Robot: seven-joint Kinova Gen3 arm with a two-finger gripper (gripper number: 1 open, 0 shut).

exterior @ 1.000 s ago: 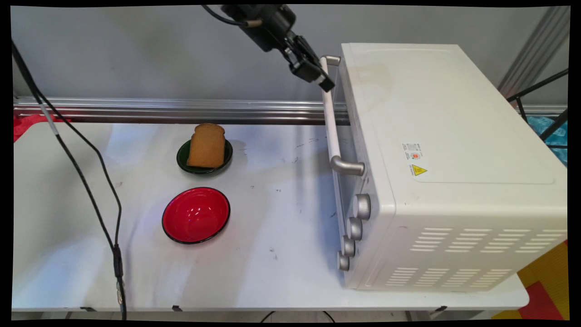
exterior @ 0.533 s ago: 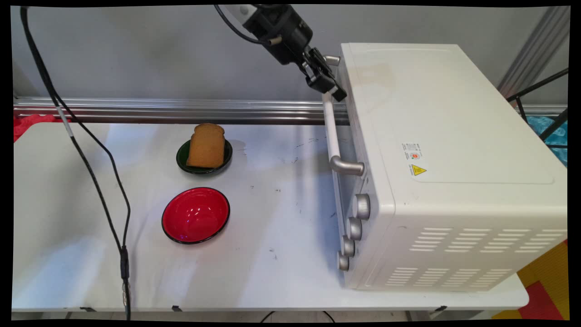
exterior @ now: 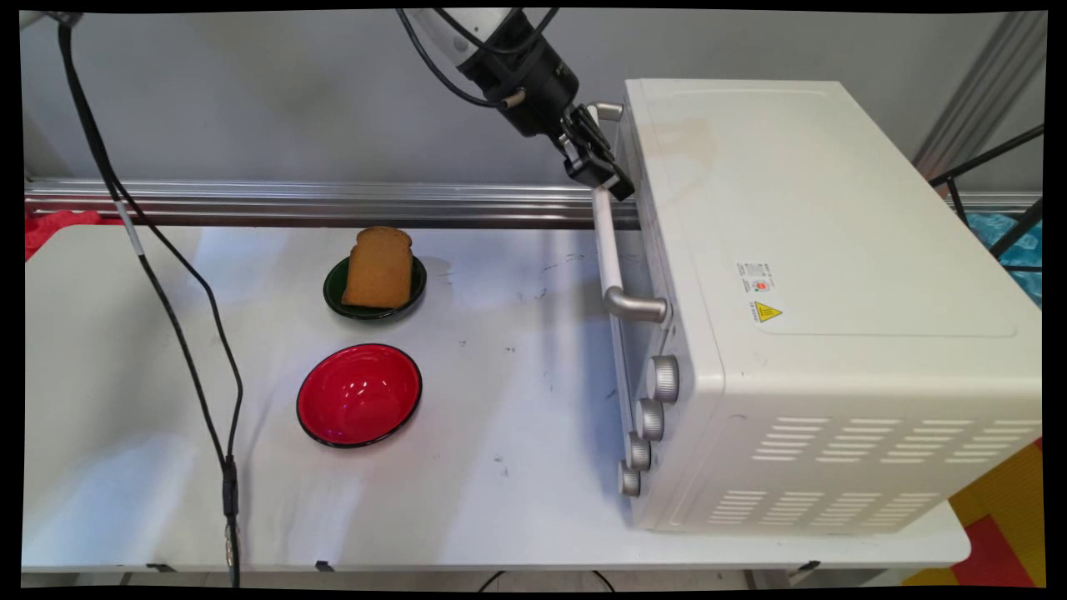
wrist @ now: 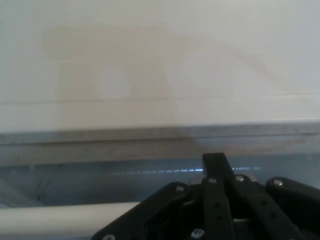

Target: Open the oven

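gripper (exterior: 602,173) at oven handle (exterior: 608,246) — toast (exterior: 379,267), red bowl (exterior: 360,394) well apart

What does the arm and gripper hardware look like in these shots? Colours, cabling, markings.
White arm link at the top edge, ending in a black cylindrical wrist and a black two-finger gripper. Black cables hang down from it, one with a pale band. The hand view shows the black linkage with small silver screws. No lettering visible.

Arm is reaching in from upper left, black cables hanging from it. Black gripper (exterior: 602,171) is angling down and right, high above the table's far side.
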